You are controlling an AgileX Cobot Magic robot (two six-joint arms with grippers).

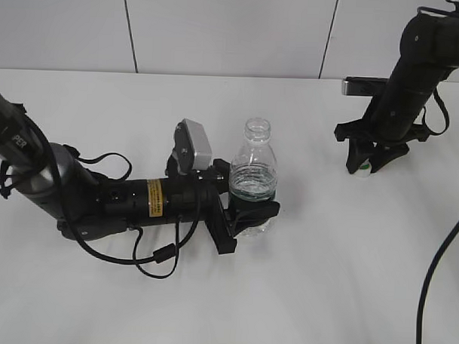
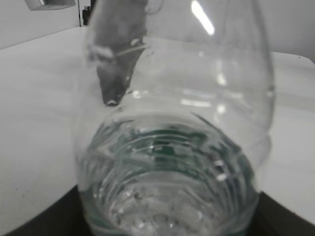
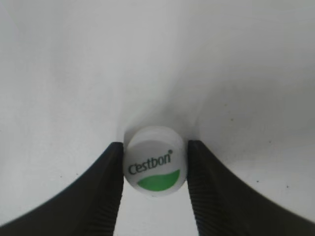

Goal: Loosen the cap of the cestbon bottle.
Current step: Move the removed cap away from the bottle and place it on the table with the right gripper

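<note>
You had a plain white desk [image 1: 324,281] in front of you, backed by a pale panelled wall [image 1: 219,28] with dark seams, and a black cable [image 1: 435,285] trailed across the desk's right edge. Your left hand [image 1: 247,210] lay low along the desk and clasped the Cestbon bottle [image 1: 253,176] around its lower body, the jaws partly spread to the bottle's width; the bottle stood upright near the middle, its neck bare and uncapped, with some water in the bottom. In the left wrist view the clear ribbed bottle filled nearly the whole picture. Your right hand [image 3: 155,191] was well apart on the right, tips down at the desk, with the white cap [image 3: 155,167] between its two dark fingers [image 3: 103,191], both touching the cap's sides, "Cestbon" lettering and green mark facing up.
</note>
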